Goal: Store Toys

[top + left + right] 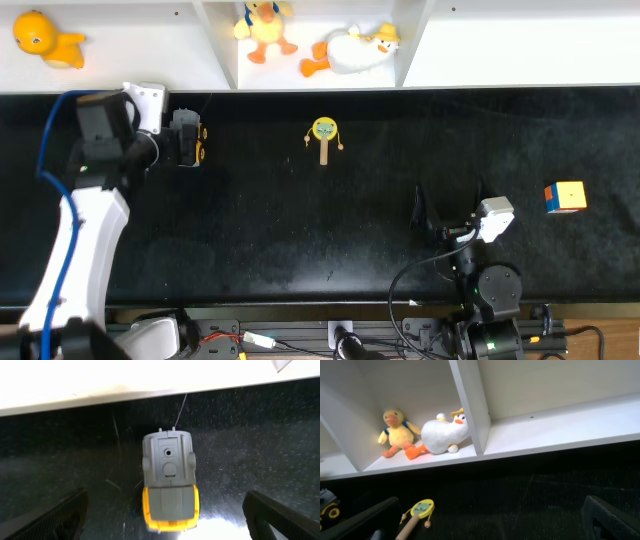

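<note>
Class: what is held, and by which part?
Nothing. The left gripper is open over the truck, not touching; the right gripper is open, empty.

Left gripper (165, 497) and right gripper (491, 502) both spread wide

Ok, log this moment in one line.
left end effector: open, over toy truck | right end effector: open, empty | shelved: yellow duck, plush duck, white duck | on mat: rattle, cube

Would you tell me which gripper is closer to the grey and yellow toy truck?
Left. The left gripper is directly over the toy truck, its jaws open on either side. The right gripper sits far off across the black mat, toward the robot's right.
</note>
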Motion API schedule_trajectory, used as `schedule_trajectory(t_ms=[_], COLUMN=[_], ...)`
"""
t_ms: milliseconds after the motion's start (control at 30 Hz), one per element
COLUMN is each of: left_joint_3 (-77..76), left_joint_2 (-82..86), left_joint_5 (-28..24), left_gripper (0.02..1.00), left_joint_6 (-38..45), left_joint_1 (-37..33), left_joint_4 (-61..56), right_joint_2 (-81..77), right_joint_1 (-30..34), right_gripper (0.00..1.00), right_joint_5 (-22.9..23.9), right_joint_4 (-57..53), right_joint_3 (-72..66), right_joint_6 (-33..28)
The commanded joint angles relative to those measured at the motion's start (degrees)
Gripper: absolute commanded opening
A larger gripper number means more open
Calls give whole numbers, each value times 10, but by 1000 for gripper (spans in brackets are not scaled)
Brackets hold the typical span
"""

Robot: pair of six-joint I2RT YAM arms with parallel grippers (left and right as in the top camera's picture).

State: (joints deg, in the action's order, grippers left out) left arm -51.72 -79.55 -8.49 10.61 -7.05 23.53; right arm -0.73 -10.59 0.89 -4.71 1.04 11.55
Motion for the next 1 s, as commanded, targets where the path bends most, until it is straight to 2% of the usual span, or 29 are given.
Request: schedule_trajectory(t_ms=[33, 367, 767, 1000], left_joint_3=[7, 7, 7, 7], left_joint_2=[-44, -99, -136, -150], left_joint_5=[5, 52, 52, 52], left_gripper=[998, 998, 991, 855], left_joint_6=[-7, -20, -22, -26], left_joint_1=[18, 24, 24, 24], left_joint_4=[-19, -29, -69, -86], right_joint_2=[5, 5, 5, 5], right_joint_1=[-3, -3, -3, -3], right_gripper=[996, 993, 996, 996], right_joint_5=[4, 4, 4, 4], right_joint_4=[3, 3, 3, 3], right_joint_3=[-8, -8, -8, -8], right_joint_6=[-4, -4, -4, -4])
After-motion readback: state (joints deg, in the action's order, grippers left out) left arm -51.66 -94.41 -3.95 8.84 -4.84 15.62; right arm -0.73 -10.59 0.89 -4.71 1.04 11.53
